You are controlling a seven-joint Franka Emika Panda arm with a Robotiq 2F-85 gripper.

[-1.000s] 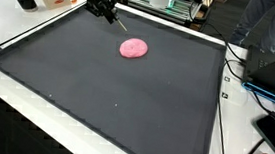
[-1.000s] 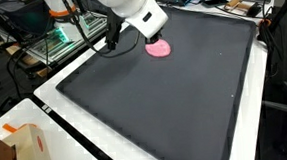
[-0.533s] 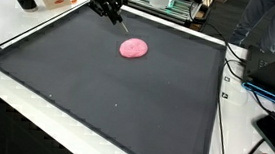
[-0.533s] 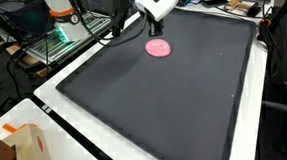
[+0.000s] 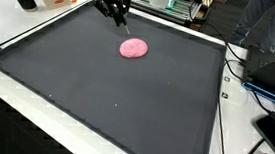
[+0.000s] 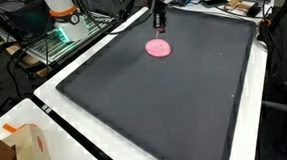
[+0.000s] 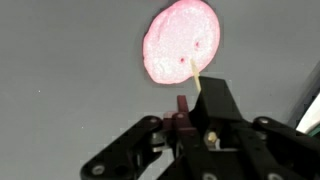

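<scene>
- Clamping a thin stick between its fingers, the hand hangs over the far part of the mat. The stick slants down from it, and its free tip points at the pink putty lump.
- In the wrist view the tip lies over the lump's near edge. In both exterior views it looks raised and apart from the lump.
- The stick looks light, stiff and easy to snap. It is gripped at its upper end, so a sideways push at the tip would probably bend it.
- The lump is a flattened round and probably soft and tacky. It would dent or cling rather than slide.
- It lies alone on the dark mat, which covers a white tabletop.
- A cardboard box stands off the mat's corner, and cables run along one side.
</scene>
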